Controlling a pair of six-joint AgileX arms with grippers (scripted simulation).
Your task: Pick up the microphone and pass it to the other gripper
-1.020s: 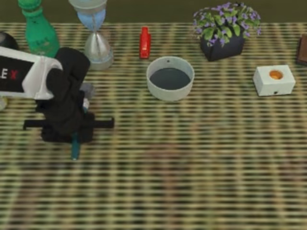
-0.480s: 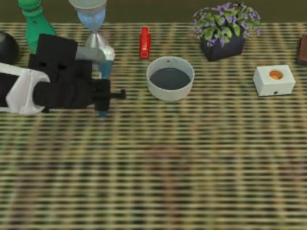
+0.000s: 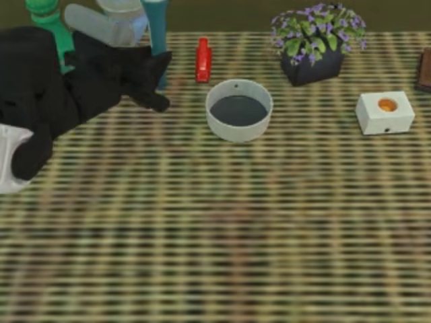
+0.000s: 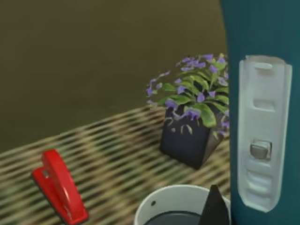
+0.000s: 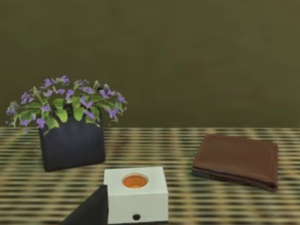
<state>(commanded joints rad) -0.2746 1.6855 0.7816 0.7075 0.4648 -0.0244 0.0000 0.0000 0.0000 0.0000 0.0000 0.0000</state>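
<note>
Microphone (image 3: 155, 33) had risen off the table (image 3: 269, 222), upright, clenched in the left gripper's (image 3: 149, 74) fingers, arm raised far-left.

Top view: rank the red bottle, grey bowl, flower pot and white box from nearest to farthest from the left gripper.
From the left gripper:
1. Red bottle, just right of it.
2. Grey bowl, centre.
3. Flower pot, back right.
4. White box, far right.

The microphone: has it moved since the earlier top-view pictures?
Yes. The microphone, held in the left hand, has gone from the mat's left side toward the far edge, now near the red bottle.
</note>
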